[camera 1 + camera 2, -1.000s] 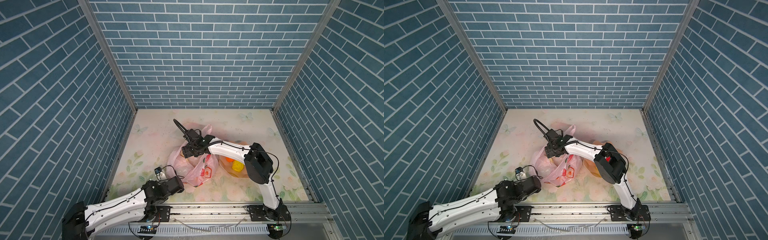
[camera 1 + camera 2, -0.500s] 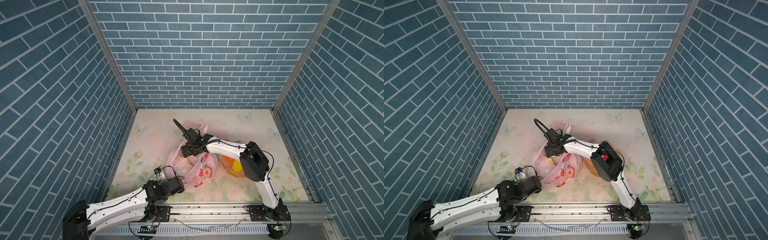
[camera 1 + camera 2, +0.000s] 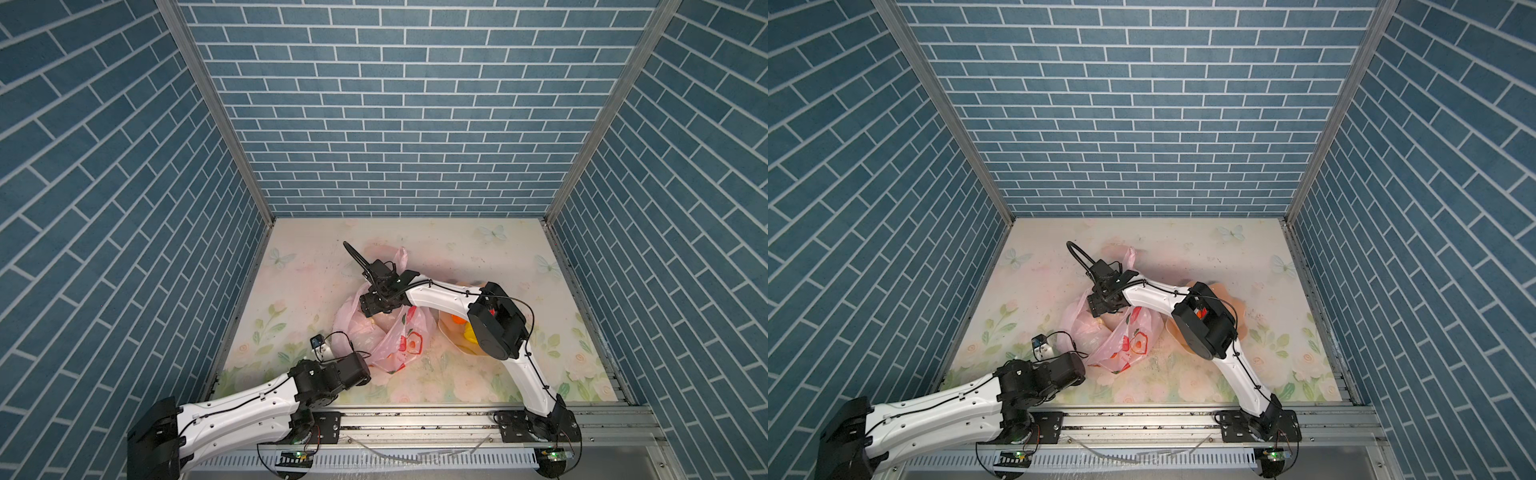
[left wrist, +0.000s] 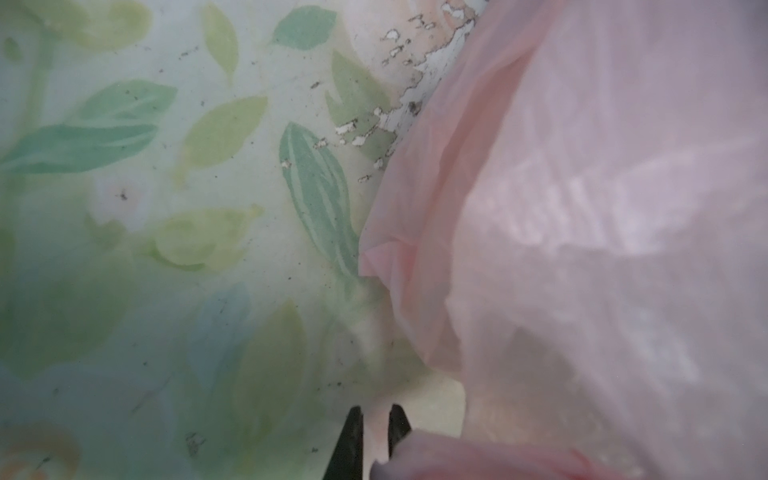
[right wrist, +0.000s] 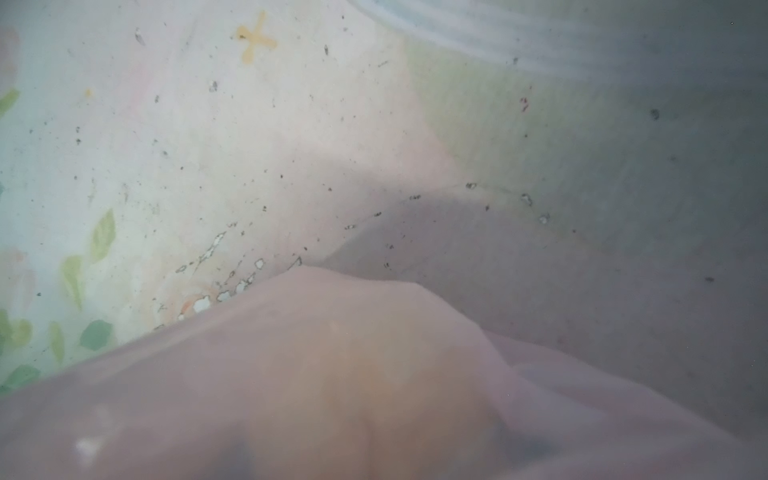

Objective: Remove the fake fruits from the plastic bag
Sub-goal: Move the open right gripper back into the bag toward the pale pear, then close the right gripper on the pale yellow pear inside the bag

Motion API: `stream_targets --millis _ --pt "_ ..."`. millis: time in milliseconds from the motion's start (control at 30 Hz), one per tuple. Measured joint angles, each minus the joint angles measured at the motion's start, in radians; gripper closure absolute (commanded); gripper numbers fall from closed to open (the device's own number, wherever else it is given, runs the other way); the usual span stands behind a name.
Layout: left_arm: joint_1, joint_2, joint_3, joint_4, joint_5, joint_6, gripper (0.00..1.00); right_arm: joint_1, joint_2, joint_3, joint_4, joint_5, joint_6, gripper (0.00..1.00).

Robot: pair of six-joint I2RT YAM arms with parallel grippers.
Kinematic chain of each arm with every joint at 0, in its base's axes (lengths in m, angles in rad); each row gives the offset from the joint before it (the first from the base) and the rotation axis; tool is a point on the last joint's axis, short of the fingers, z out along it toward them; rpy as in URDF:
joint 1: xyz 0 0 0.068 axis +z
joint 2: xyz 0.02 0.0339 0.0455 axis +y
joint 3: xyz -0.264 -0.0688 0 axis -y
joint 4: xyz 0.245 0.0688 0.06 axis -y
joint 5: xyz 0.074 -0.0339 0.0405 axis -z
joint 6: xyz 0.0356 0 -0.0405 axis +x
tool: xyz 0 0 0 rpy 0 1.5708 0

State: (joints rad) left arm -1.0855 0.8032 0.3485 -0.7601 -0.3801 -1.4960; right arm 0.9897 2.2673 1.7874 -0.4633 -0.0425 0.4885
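Bag [image 3: 399, 338] lies on the table [image 3: 478, 257], long axis front to back, loop handle [image 3: 401, 257] pointing at the back wall [image 3: 395, 124] beyond the right gripper [image 3: 376, 307]. Those jaws sit in the bag's mouth; they are mostly open. Film blurs a tan fruit [image 5: 365, 395] beneath them. The left gripper [image 4: 376, 432], nearly closed, pinches the bag's near edge. Beside the right jaws a bowl [image 3: 1239, 305], half behind the elbow [image 3: 496, 328], holds orange and yellow balls [image 3: 457, 321].

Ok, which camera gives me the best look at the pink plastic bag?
A top view. Both top views show the whole bag lying on the flowered table, handles and printed fruit included, though the right arm crosses part of it. The left wrist view and the right wrist view show blurred pink film close up, with flowered table beside it.
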Motion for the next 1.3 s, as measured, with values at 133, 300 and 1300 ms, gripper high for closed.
stream_targets --millis 133,300,1300 --pt "0.0 0.006 0.0 0.011 0.0 0.0 0.85 0.0 0.003 0.003 0.001 0.0 -0.004 0.37" --pt "0.0 0.006 0.0 0.017 -0.001 0.0 0.85 -0.002 0.003 0.005 0.0 -0.003 -0.019 0.5" --pt "0.0 0.073 0.109 0.033 -0.143 0.073 0.84 -0.003 -0.177 0.0 -0.085 -0.068 -0.035 0.71"
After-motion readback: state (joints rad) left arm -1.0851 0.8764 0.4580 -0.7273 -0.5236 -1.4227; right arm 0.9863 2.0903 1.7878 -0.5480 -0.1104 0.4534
